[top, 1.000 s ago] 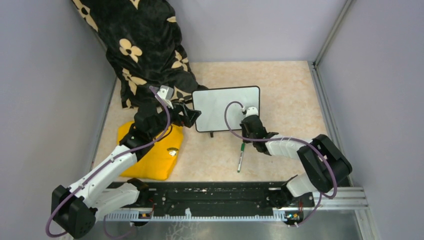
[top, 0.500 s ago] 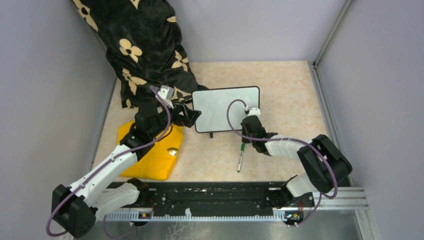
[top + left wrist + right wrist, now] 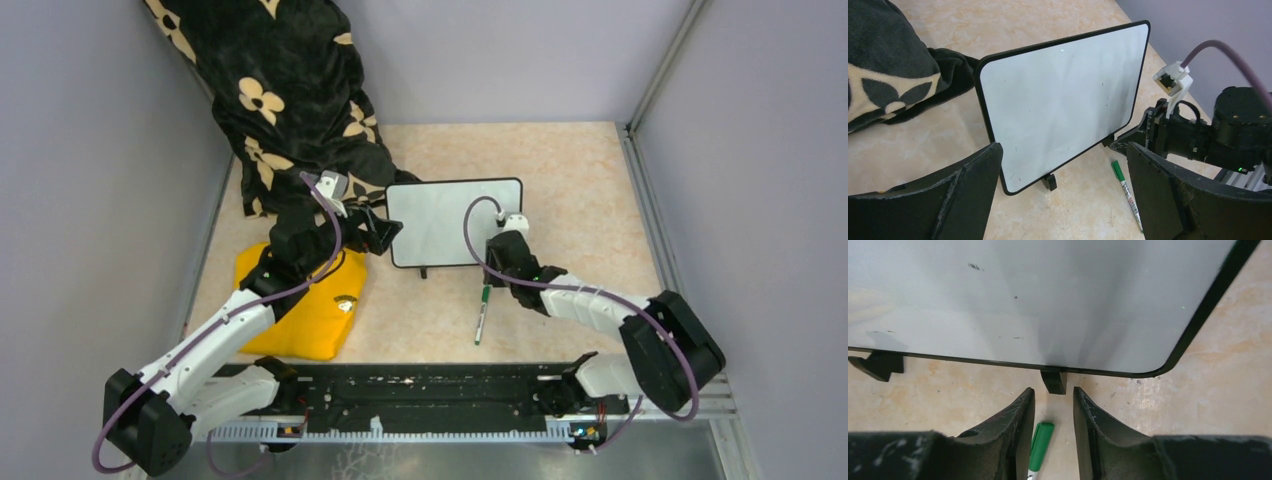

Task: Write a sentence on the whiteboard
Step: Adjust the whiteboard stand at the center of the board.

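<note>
The whiteboard (image 3: 440,220) stands on its two feet mid-table, tilted back, and its face is blank; no green sentence shows on it in any view (image 3: 1063,100) (image 3: 1048,300). A green-capped marker (image 3: 481,315) lies on the table in front of its right foot, also in the left wrist view (image 3: 1125,190). My left gripper (image 3: 385,232) is open and empty at the board's left edge (image 3: 1064,150). My right gripper (image 3: 492,268) is low before the right foot (image 3: 1054,381), jaws narrowly apart (image 3: 1054,395), with the marker cap (image 3: 1039,442) on the table between them, untouched.
A black cloth with cream flowers (image 3: 290,90) hangs over the back left and reaches the board's left side (image 3: 883,75). A yellow folded cloth (image 3: 300,310) lies under my left arm. Grey walls close in left, back and right. A black rail (image 3: 430,395) runs along the near edge.
My right arm's elbow has swung right and nearer, and its gripper has edged right along the board's bottom. The board has shifted slightly right. The left arm and the marker have not moved.
</note>
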Robot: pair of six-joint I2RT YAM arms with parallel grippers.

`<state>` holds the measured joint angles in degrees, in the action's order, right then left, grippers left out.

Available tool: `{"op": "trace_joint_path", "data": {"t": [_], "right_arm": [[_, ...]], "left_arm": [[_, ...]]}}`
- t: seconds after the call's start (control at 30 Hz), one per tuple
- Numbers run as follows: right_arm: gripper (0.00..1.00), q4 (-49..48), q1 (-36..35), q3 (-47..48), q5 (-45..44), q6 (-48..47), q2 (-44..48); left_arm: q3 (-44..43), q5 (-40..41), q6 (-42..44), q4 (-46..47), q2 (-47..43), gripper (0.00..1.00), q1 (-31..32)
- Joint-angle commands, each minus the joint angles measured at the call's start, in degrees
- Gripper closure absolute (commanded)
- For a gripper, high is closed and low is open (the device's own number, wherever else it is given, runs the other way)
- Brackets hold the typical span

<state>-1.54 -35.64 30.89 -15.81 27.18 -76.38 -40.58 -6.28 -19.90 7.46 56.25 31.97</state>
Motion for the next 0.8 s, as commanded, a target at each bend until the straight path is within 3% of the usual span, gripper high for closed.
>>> {"op": "trace_joint_path", "data": {"t": [0.0,0.17,0.3,0.4,0.63,0.73,0.77], "right_arm": [[0.65,4.88,-0.63,4.32,-0.26,-0.21,6.71],[0.65,12.22,-1.74,4.92,0.75,2.25,13.29],[0.64,19.93,-12.57,5.43,-12.51,7.99,15.19],[0.59,24.15,-19.49,5.01,-20.19,14.83,15.04],[0.54,34.82,-20.49,6.08,-24.76,37.28,12.56],[0.3,33.06,-20.33,5.46,-22.84,36.62,12.5],[0.27,31.46,-20.15,4.77,-22.05,35.17,12.79]], "left_arm": [[-0.42,-0.41,-0.23,1.41,-0.6,0.01,-0.17],[-0.43,-0.24,-0.36,1.42,-0.88,0.01,-0.15],[-0.79,0.79,-0.7,0.73,-0.71,0.01,-0.16],[-1.22,3.59,-1.52,-0.32,-1.01,0.01,-0.16],[-1.31,10.35,-4.25,-1.83,-1.93,0.01,-0.2],[-2.08,12.47,-6.37,-3.66,-1.96,0.01,-0.15],[-2.3,13.47,-7.05,-4.19,-2.0,0.01,-0.15]]}}
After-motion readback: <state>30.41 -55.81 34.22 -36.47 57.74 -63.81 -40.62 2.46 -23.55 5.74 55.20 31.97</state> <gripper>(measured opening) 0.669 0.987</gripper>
